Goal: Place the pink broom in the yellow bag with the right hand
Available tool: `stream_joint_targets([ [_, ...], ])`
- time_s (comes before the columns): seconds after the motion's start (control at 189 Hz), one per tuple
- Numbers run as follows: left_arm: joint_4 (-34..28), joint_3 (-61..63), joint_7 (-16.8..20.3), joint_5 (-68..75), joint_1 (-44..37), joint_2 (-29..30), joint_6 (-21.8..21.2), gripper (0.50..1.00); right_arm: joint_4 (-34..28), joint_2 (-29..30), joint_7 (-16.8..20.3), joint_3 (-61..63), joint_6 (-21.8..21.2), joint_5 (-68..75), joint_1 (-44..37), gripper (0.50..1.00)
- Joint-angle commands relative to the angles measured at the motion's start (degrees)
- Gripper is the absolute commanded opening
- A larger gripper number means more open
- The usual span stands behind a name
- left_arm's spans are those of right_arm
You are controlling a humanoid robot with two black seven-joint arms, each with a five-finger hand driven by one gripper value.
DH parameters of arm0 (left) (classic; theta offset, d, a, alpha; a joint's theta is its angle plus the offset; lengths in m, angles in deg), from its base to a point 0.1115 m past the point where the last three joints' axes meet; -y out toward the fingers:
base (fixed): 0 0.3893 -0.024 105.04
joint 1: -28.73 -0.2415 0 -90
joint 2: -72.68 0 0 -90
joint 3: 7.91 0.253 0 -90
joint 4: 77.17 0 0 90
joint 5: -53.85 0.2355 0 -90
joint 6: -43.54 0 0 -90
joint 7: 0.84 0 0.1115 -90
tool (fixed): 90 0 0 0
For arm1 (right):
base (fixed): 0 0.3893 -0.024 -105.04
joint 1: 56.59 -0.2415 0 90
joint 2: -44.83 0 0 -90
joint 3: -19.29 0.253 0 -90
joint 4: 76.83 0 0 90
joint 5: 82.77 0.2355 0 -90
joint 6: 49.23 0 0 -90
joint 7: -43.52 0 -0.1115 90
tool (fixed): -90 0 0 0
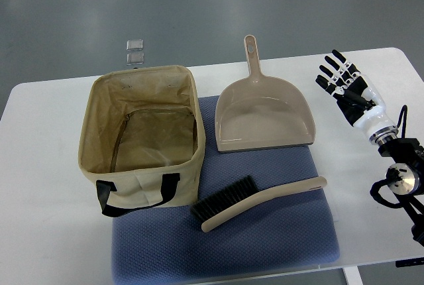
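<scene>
**benchguy:** So the right hand [344, 86] is parked at the right edge of the frame, black fingers spread, holding nothing, well apart from everything. The pale pinkish-beige hand broom with black bristles [255, 203] lies lower centre on the blue-grey padded mat [265, 245], bristle end just beside the bag, handle pointing right. Left arm isn't showing at all.

**mopsy:** And the bag?

**benchguy:** Tan-yellow fabric box bag with black strap handles [140, 136], left-centre, mouth open, upright. As far as I can see there's nothing in it, just the lining. Above the broom sits a matching beige plastic dustpan [264, 120], also with nothing on it.

**mopsy:** What'd worry you?

**benchguy:** My guess: the handle is thin and lies flat on a soft mat, so fingers could skid off or push it away. The broom's long too; drop it in crosswise and it might catch the floppy rim or tip the bag. Reaching across, the arm could also clip the dustpan.
</scene>
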Motion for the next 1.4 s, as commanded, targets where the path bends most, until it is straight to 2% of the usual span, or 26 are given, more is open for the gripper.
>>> stream_joint_targets([
  [0.0,0.04,0.01,-0.08,0.03,0.0,0.0,0.23,1.0,0.0,0.0,0.0,-0.01,0.02,0.0,0.0,0.93],
  [1.147,-0.48,0.01,-0.08,-0.06,0.0,0.0,-0.21,1.0,0.0,-0.44,-0.7,0.78,-0.94,0.35,-0.17,0.93],
  [1.395,-0.48,0.01,-0.08,-0.06,0.0,0.0,-0.21,1.0,0.0,-0.79,-0.7,1.04,-2.79,0.79,-0.26,0.93],
])
